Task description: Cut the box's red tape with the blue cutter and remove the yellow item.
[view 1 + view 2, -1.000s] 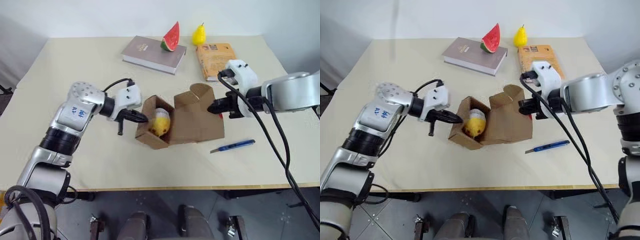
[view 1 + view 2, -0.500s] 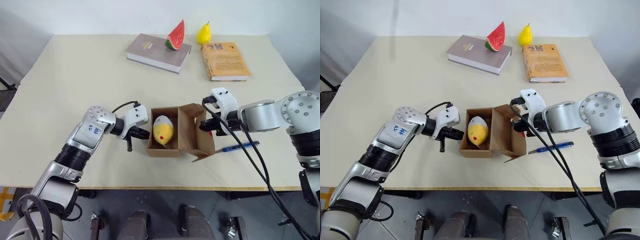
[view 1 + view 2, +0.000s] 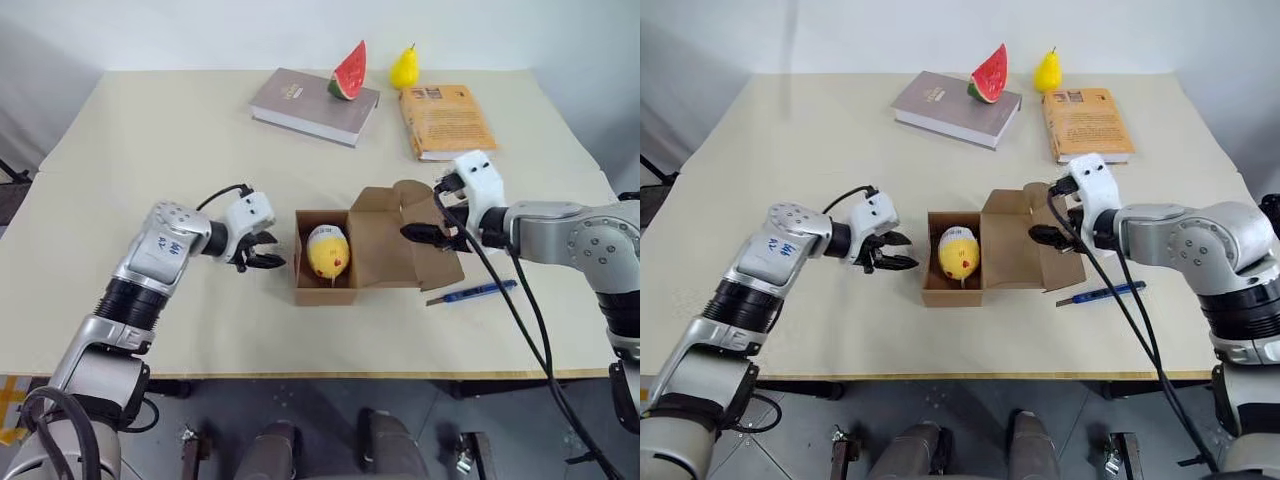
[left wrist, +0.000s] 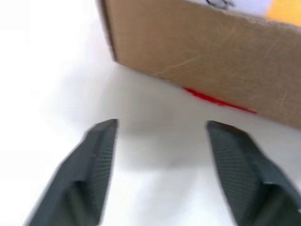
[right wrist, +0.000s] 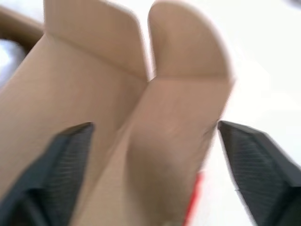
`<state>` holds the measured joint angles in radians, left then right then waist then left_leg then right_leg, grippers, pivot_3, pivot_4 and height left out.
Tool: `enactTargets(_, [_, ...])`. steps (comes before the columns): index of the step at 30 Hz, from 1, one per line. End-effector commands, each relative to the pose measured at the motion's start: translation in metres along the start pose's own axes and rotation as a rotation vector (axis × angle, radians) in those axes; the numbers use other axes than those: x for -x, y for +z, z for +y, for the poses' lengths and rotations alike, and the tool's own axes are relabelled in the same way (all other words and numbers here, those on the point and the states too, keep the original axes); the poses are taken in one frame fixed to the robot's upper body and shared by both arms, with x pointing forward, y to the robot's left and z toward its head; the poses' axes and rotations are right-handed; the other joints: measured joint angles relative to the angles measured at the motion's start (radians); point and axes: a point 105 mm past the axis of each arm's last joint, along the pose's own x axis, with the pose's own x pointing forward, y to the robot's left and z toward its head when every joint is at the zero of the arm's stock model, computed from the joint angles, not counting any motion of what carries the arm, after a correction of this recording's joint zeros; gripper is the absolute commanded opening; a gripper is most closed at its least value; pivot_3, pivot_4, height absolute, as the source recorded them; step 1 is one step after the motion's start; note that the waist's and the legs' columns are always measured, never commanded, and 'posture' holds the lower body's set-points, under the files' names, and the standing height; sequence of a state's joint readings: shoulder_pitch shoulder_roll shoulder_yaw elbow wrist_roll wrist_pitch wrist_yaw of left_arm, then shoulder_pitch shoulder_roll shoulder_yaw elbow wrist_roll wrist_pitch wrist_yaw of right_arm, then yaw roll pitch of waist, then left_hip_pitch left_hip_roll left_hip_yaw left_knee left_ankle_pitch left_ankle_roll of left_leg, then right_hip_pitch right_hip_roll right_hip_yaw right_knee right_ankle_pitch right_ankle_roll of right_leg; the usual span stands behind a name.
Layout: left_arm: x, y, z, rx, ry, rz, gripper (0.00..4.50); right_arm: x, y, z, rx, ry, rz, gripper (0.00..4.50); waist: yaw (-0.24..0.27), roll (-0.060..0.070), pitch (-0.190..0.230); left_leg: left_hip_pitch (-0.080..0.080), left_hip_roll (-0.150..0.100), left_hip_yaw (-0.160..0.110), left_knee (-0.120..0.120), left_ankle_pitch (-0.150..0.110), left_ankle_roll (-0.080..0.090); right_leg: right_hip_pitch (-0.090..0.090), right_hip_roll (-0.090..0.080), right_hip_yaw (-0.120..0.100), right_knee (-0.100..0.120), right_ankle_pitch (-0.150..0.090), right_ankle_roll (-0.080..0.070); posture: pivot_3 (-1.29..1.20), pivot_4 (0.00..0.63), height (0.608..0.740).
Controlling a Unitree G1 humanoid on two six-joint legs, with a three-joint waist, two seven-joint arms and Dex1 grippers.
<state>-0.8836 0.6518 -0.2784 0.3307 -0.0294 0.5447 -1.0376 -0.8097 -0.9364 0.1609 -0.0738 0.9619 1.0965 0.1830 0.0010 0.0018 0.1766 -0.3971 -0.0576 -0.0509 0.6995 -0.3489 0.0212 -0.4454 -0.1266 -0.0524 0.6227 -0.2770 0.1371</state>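
Lying open, the box point(image 3: 340, 275) holds the yellow item point(image 3: 326, 254); left hand point(image 3: 262, 250) and right hand point(image 3: 422, 234) spread.

Small brown cardboard box point(image 3: 350, 262) on table, flaps open; round yellow item point(image 3: 327, 253) inside. Slim blue cutter point(image 3: 472, 292) lying flat right of box.

Both eye views look forward and down from the head over the table point(image 3: 150, 130), sharing the box point(image 3: 330, 285) between both pincers. Each wrist view looks along its own pincer, close against that box point(image 4: 211, 56).
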Motion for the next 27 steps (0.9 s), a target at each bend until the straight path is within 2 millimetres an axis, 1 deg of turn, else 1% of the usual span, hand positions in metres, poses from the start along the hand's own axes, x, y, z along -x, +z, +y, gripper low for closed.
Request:
enactTargets(1, [0.02,0.018,0.018,-0.057,0.074,-0.028,4.32,0.021,0.019,-0.02,0.073,-0.058,-0.111,4.5,0.001,0.0,0.0,0.0,0.0,0.0,0.0,0.0,0.0,0.0,0.0,0.0,0.0,0.0,0.0,0.0,0.15,0.74])
enactTargets(2, [0.021,0.023,0.02,-0.067,0.077,-0.037,4.49,0.025,0.022,-0.024,0.093,-0.067,-0.142,4.5,0.002,0.0,0.0,0.0,-0.001,0.0,0.0,0.0,0.0,0.0,-0.001,0.0,0.0,0.0,0.0,0.0,0.15,0.74])
enactTargets(4, [0.022,0.043,0.018,-0.11,0.056,-0.082,4.49,0.039,0.028,-0.028,0.153,-0.055,-0.223,4.5,0.005,0.0,0.0,0.0,-0.002,0.0,0.0,0.0,0.001,0.0,-0.002,0.0,0.0,0.001,0.001,0.0,0.15,0.74])
enactTargets(5, [0.022,0.056,0.017,-0.143,0.055,-0.12,4.49,0.047,0.029,-0.024,0.2,-0.023,-0.255,4.5,0.011,0.0,0.0,0.0,-0.003,0.0,0.0,0.0,0.001,0.0,-0.002,0.0,0.0,0.001,0.001,0.0,0.15,0.74])
enactTargets(7, [0.018,0.082,0.009,-0.174,0.01,-0.192,4.49,0.063,0.021,-0.012,0.29,0.065,-0.28,4.5,0.022,0.0,0.0,0.0,-0.004,0.0,0.0,0.0,0.003,0.0,-0.003,0.0,0.001,0.001,0.002,0.0,0.15,0.74])
enactTargets(9, [0.013,0.093,-0.003,-0.206,-0.058,-0.211,4.49,0.074,0.012,-0.001,0.34,0.137,-0.292,4.5,0.024,0.0,0.0,-0.001,-0.005,0.0,0.0,0.0,0.004,0.0,-0.003,-0.001,0.0,0.002,0.004,0.0,0.15,0.74])
enactTargets(11, [0.007,0.098,-0.014,-0.258,-0.114,-0.206,4.49,0.084,0.003,0.005,0.362,0.181,-0.297,4.5,0.024,0.0,0.0,0.0,-0.006,0.003,0.0,-0.001,0.006,0.0,-0.004,0.0,0.0,0.002,0.004,0.0,0.15,0.74])
enactTargets(14, [-0.003,0.103,-0.029,-0.306,-0.192,-0.198,4.49,0.094,-0.007,0.012,0.392,0.216,-0.32,4.5,0.021,0.0,0.0,0.002,-0.006,0.008,0.001,-0.001,0.007,0.001,-0.005,0.0,0.0,0.003,0.006,0.0,0.15,0.74])
enactTargets(15, [-0.012,0.103,-0.037,-0.325,-0.238,-0.185,4.49,0.097,-0.015,0.014,0.399,0.229,-0.314,4.5,0.022,-0.001,0.0,0.002,-0.006,0.009,0.001,-0.001,0.007,0.001,-0.006,0.0,0.0,0.003,0.006,0.0,0.15,0.74])
enactTargets(17, [-0.028,0.097,-0.05,-0.36,-0.31,-0.143,4.49,0.103,-0.028,0.02,0.42,0.245,-0.3,4.5,0.025,-0.001,0.001,0.005,-0.005,0.01,0.001,0.0,0.008,0.003,-0.005,0.0,0.001,0.003,0.006,0.0,0.15,0.74])
enactTargets(19, [-0.035,0.09,-0.052,-0.359,-0.337,-0.117,4.49,0.105,-0.032,0.022,0.424,0.232,-0.296,4.5,0.025,-0.001,0.001,0.007,-0.005,0.011,0.001,0.0,0.008,0.006,-0.005,0.001,0.0,0.003,0.006,0.0,0.15,0.74])
enactTargets(21, [-0.046,0.08,-0.049,-0.375,-0.323,-0.073,4.49,0.11,-0.029,0.024,0.41,0.208,-0.332,4.5,0.02,-0.002,0.001,0.008,-0.005,0.014,0.002,0.0,0.008,0.006,-0.005,0.003,0.0,0.003,0.006,0.0,0.15,0.74])
enactTargets(23, [-0.051,0.075,-0.045,-0.38,-0.311,-0.054,4.49,0.114,-0.028,0.026,0.399,0.195,-0.352,4.5,0.019,-0.002,0.001,0.01,-0.003,0.017,0.001,0.0,0.008,0.006,-0.005,0.003,0.0,0.003,0.006,0.0,0.15,0.74])
enactTargets(24, [-0.051,0.075,-0.045,-0.389,-0.318,-0.055,4.09,0.116,-0.03,0.027,0.399,0.191,-0.352,4.5,0.021,-0.002,0.001,0.011,-0.003,0.018,0.001,0.0,0.008,0.006,-0.005,0.003,0.0,0.003,0.006,0.0,0.15,0.74])
enactTargets(25, [-0.051,0.075,-0.045,-0.393,-0.323,-0.063,3.91,0.116,-0.032,0.027,0.397,0.186,-0.348,4.5,0.022,-0.003,0.001,0.011,-0.003,0.018,0.001,0.0,0.008,0.006,-0.005,0.003,0.0,0.003,0.006,0.0,0.15,0.74])
enactTargets(26, [-0.051,0.076,-0.045,-0.391,-0.328,-0.067,3.54,0.117,-0.035,0.027,0.396,0.183,-0.342,4.5,0.023,-0.003,0.001,0.011,-0.003,0.018,0.001,0.0,0.008,0.006,-0.005,0.003,0.001,0.003,0.006,0.0,0.15,0.74])
enactTargets(27, [-0.051,0.076,-0.045,-0.388,-0.332,-0.07,3.33,0.117,-0.037,0.027,0.395,0.181,-0.338,4.5,0.025,-0.003,0.001,0.011,-0.003,0.018,0.001,-0.001,0.009,0.006,-0.005,0.003,0.0,0.003,0.006,0.0,0.15,0.74])
